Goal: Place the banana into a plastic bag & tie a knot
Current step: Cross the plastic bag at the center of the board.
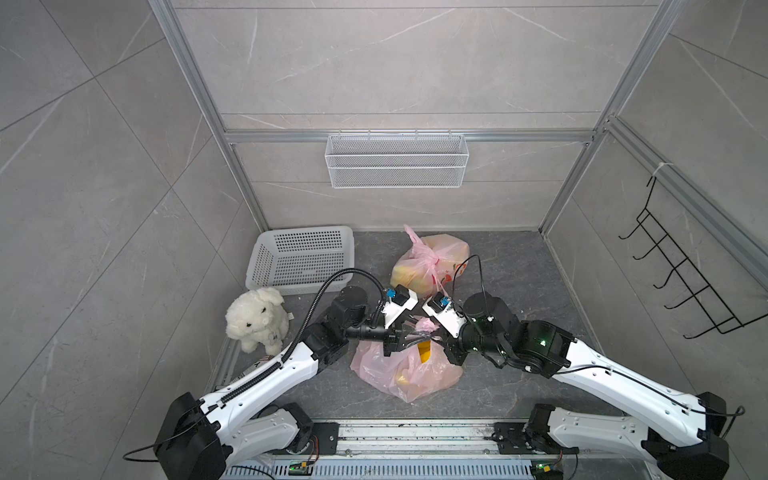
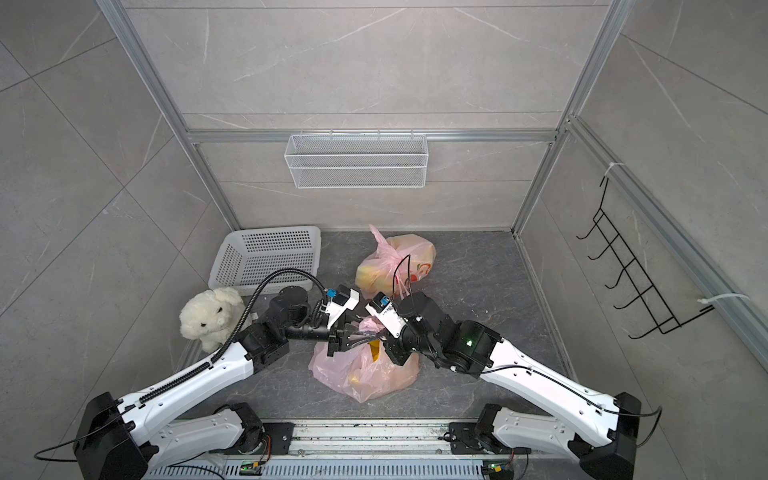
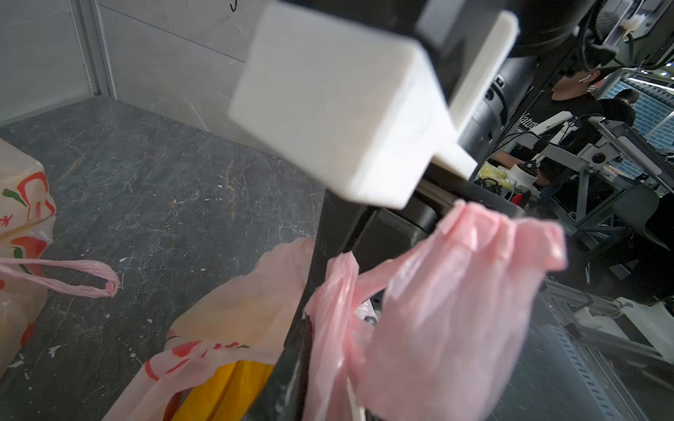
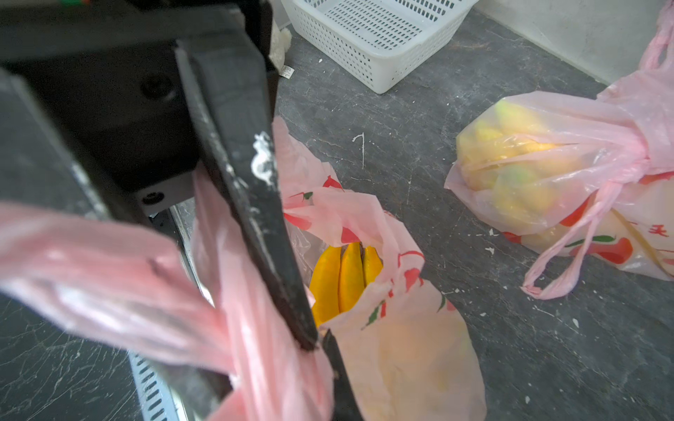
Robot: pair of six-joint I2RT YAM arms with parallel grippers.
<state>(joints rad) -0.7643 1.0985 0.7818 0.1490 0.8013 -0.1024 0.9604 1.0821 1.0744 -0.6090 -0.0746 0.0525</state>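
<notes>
Grey stone-look walls stand in a metal frame. The floor is dark grey with light veins. A white wire shelf hangs on the back wall, a black hook rack on the right one.

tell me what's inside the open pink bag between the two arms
Yellow bananas show through the open mouth of the pink bag. Lower down the film gives only a yellowish blur; anything else is hidden.

The bananas lie in the plastic bag at the near centre of the floor. Behind it lies a tied bag; the basket stands back left, the plush toy before it.
</notes>
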